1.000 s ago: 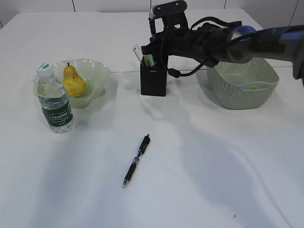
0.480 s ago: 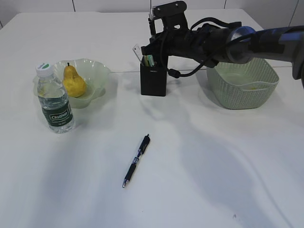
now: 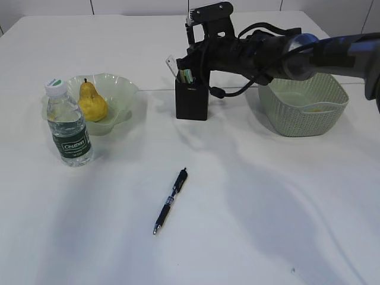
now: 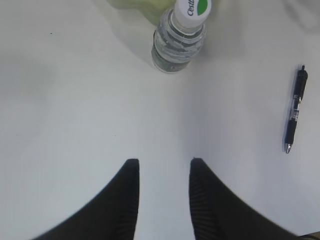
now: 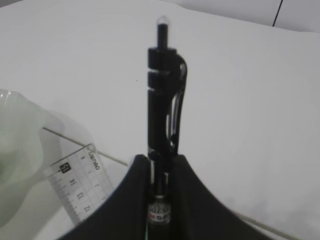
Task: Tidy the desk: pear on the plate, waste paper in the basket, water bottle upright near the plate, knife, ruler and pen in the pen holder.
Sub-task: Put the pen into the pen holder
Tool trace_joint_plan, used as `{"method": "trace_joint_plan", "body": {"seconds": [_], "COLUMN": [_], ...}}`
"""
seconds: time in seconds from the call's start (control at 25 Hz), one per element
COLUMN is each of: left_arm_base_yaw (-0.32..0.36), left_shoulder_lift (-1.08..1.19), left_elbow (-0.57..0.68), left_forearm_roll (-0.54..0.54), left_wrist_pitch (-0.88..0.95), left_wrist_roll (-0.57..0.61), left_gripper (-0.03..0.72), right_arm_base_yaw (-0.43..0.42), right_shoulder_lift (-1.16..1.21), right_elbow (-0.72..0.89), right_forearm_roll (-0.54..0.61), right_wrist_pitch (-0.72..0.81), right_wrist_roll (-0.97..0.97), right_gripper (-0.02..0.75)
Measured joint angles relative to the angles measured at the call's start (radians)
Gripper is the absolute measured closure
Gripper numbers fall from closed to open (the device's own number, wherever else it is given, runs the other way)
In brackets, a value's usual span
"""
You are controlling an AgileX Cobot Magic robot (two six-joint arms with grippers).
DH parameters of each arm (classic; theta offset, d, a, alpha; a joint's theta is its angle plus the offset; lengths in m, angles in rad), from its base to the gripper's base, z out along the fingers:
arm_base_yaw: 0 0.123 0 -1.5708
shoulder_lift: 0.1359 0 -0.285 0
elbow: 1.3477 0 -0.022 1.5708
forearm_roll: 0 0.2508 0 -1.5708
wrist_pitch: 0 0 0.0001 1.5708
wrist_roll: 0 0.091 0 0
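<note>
My right gripper (image 5: 160,159) is shut on a black pen (image 5: 164,100), which it holds upright just above the black pen holder (image 3: 191,102). A clear ruler (image 5: 77,182) stands in the holder and also shows in the exterior view (image 3: 172,64), next to a green item (image 3: 186,75). A second pen (image 3: 171,200) lies flat on the table and shows in the left wrist view (image 4: 295,110). The yellow pear (image 3: 92,101) sits on the pale green plate (image 3: 122,89). The water bottle (image 3: 68,124) stands upright beside the plate. My left gripper (image 4: 162,162) is open and empty over bare table.
A pale green woven basket (image 3: 303,110) stands at the right, behind my right arm (image 3: 285,56). The bottle's cap (image 4: 192,7) is at the top of the left wrist view. The white table (image 3: 267,208) spreads around the lying pen.
</note>
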Motion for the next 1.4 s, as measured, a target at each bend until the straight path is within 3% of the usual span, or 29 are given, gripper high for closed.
{"method": "trace_joint_plan", "body": {"seconds": [0.48,0.84,1.12,1.4], "left_arm_base_yaw": [0.0,0.0,0.0,0.0], "left_shoulder_lift": [0.0,0.0,0.0,0.0], "left_elbow": [0.0,0.0,0.0,0.0], "left_forearm_roll": [-0.002,-0.005,-0.007,-0.007], "left_wrist_pitch": [0.0,0.0,0.0,-0.003], "left_wrist_roll": [0.0,0.0,0.0,0.0], "left_gripper": [0.451,0.451,0.451,0.451], "right_arm_base_yaw": [0.0,0.0,0.004,0.008], "right_shoulder_lift": [0.009,0.009,0.0,-0.091], "right_elbow": [0.0,0.0,0.0,0.0], "right_forearm_roll": [0.0,0.0,-0.002,-0.101], "right_wrist_pitch": [0.04,0.04,0.119,0.173], "right_wrist_roll": [0.011,0.016,0.017,0.02], "right_gripper": [0.593,0.434,0.42,0.42]}}
